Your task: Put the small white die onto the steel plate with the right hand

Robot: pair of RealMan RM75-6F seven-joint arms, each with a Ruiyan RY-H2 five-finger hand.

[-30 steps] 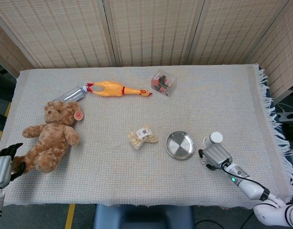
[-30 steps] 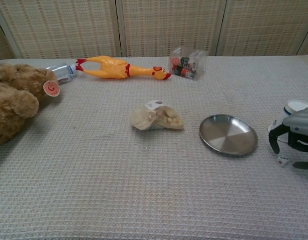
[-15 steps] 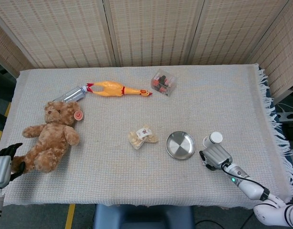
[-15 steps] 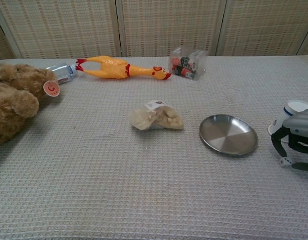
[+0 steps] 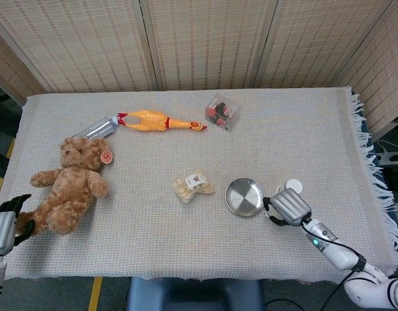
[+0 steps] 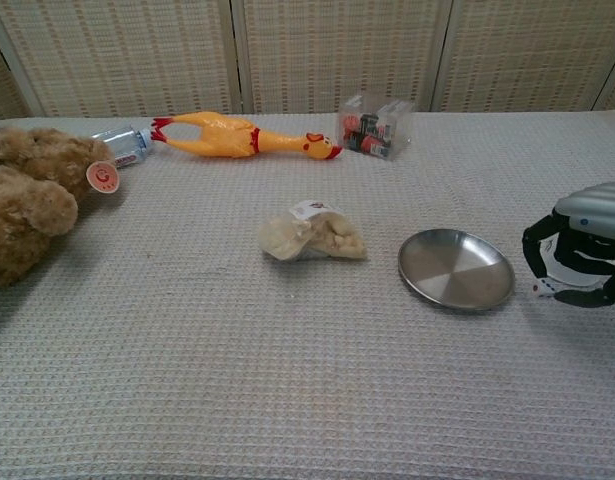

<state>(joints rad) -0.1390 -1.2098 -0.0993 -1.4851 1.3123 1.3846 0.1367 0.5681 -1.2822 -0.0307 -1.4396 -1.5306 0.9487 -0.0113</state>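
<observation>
right hand [image 6: 577, 258] pinching the small white die [image 6: 544, 288], lifted just beside the steel plate [image 6: 455, 268]. carry step; next needs release over plate.

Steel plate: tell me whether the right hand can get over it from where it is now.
Probably yes. The right hand hangs just beside the steel plate, off the cloth, with only bare cloth between them. The snack bag lies on the plate's far side, out of the way. The hand holds the die.

No legible text anywhere. Teddy bear [image 5: 68, 183] carries round red tag [image 6: 104, 177] with white mark, unreadable. Snack bag [image 6: 311, 233] label and clear box [image 6: 375, 125] print too small to read.
</observation>
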